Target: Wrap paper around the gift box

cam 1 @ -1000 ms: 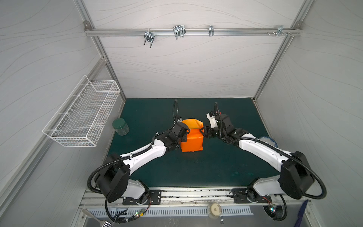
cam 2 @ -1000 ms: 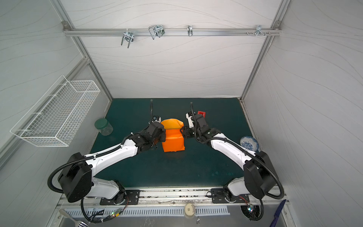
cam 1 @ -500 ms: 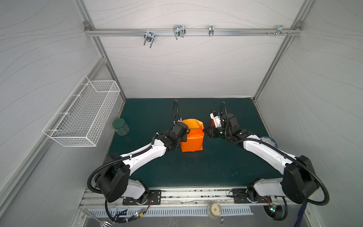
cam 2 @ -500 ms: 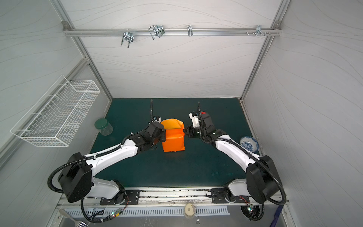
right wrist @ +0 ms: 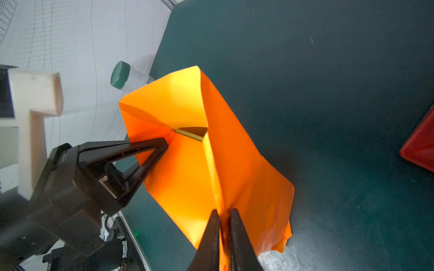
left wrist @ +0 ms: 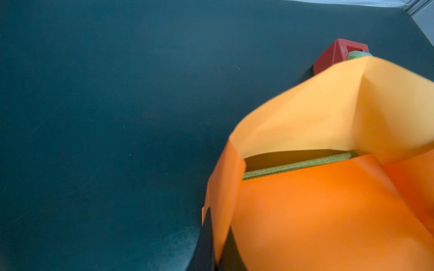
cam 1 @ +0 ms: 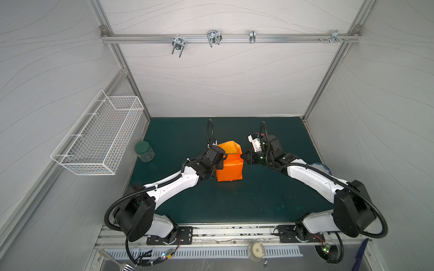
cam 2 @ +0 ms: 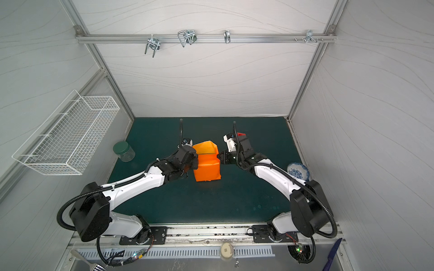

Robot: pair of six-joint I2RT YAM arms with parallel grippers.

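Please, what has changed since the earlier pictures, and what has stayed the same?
The right tool closed its jaws on a fold of the paper at its right side; earlier they stood open beside it. Otherwise it barely shifted. Unchanged: the left tool stays shut on the paper's left side, and the gift box sits in the same place, one green edge still uncovered.

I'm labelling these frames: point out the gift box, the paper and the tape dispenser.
gift box (left wrist: pixel 300 165), left wrist view, on its green edge showing in the gap.
paper (cam 1: pixel 229 169), in a top view, on the orange face nearest the camera.
tape dispenser (left wrist: pixel 331 57), left wrist view, on its red side wall.
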